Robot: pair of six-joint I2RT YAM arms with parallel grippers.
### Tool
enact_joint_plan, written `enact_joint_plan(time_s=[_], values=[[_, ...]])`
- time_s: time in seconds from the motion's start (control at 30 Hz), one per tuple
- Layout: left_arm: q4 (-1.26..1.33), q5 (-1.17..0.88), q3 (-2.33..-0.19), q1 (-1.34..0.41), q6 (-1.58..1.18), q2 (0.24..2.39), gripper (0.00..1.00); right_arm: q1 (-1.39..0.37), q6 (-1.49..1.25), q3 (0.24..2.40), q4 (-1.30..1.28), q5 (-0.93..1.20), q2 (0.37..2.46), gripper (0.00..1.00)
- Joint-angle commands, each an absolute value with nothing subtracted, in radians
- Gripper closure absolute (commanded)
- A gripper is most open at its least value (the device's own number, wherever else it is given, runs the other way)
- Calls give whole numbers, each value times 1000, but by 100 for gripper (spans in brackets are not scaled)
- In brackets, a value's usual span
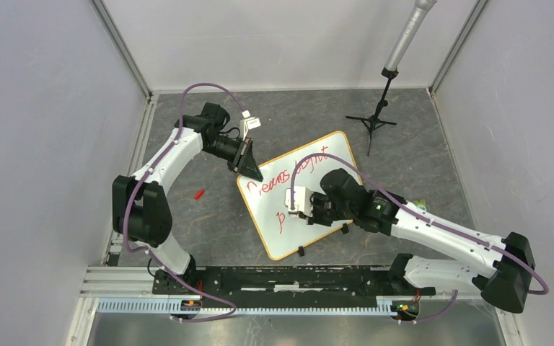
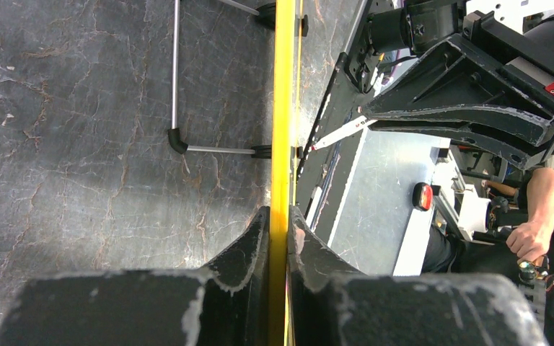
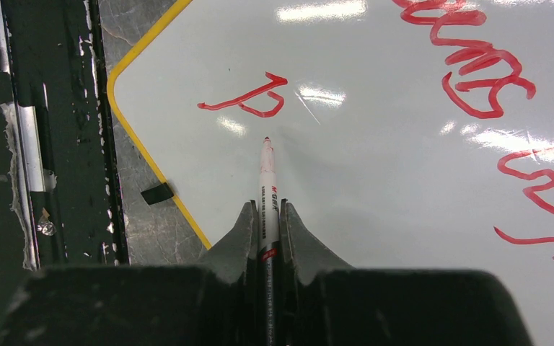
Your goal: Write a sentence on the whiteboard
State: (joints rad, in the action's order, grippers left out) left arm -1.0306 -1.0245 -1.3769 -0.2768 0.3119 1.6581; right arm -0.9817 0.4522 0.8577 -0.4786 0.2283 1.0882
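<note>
The whiteboard (image 1: 292, 234) lies askew in the middle of the tabletop (image 1: 209, 231), and the sentence (image 1: 292, 171) on it is only partly written. We read one slanted red line across its upper part and, below that, a lone p (image 3: 249, 101) opening the second line. The right tool (image 3: 267, 210) is clamped on a red marker (image 3: 267, 180), whose tip is just beside that letter; we cannot tell whether it touches. The left tool (image 2: 280, 216) pinches the yellow rim (image 2: 283, 108), steadying the board. We judge most of the last word is left to write.
</note>
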Motion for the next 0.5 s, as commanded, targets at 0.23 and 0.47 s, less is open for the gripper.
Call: enact_joint_plan(time_s=[0.23,0.47], values=[[-1026,-991,-1385,-278,335,1672,98,-982,431,875,-431,178,1119,100],[-1027,-991,-1387,-278,334,1671,98,-981,418,897,-414,145,1148,100]])
